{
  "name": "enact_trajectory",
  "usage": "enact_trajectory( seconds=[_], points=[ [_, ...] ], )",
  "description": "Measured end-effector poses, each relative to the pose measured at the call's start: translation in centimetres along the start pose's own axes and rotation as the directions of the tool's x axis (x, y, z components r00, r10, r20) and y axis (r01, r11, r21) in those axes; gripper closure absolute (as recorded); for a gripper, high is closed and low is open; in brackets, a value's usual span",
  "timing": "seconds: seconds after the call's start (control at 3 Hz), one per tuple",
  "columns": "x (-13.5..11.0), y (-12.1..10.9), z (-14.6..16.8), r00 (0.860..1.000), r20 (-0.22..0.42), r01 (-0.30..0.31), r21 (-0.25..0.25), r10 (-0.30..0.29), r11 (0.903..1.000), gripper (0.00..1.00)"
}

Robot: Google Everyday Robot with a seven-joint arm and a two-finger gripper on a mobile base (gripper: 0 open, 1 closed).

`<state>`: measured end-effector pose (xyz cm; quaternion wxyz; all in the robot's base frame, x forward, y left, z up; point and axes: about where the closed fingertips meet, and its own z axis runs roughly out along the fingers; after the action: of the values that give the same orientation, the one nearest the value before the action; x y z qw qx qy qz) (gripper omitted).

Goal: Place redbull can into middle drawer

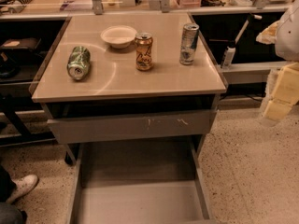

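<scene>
The redbull can (pixel 189 43), slim and silver-and-blue, stands upright on the back right of the tabletop (pixel 117 80). The middle drawer (pixel 140 199) is pulled out below, and its flat grey floor is bare. My gripper (pixel 280 97) shows as a pale, blurred shape at the right edge of the camera view. It hangs beside the table, higher than the tabletop, to the right of the can and apart from it. It holds nothing that I can see.
An orange-gold can (pixel 144 51) stands mid-table, with a white bowl (pixel 118 35) behind it. A green can (pixel 78 63) lies on its side at the left. The scratched grey drawer front (pixel 131 125) sits above the open drawer. A person's shoe (pixel 21 185) is at the lower left.
</scene>
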<state>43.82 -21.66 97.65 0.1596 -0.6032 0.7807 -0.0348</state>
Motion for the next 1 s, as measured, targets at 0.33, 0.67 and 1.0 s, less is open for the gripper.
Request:
enact_trajectory(
  seconds=[0.33, 0.67, 1.0],
  points=[
    [-0.88, -0.69, 0.73, 1.000, -0.010, 0.019, 0.011, -0.019, 0.9998, 0.00],
    [-0.88, -0.70, 0.72, 1.000, -0.010, 0.019, 0.012, -0.019, 0.9997, 0.00],
    [-0.71, -0.94, 0.69, 1.000, 0.021, -0.011, 0.020, 0.011, 0.9997, 0.00]
  ],
)
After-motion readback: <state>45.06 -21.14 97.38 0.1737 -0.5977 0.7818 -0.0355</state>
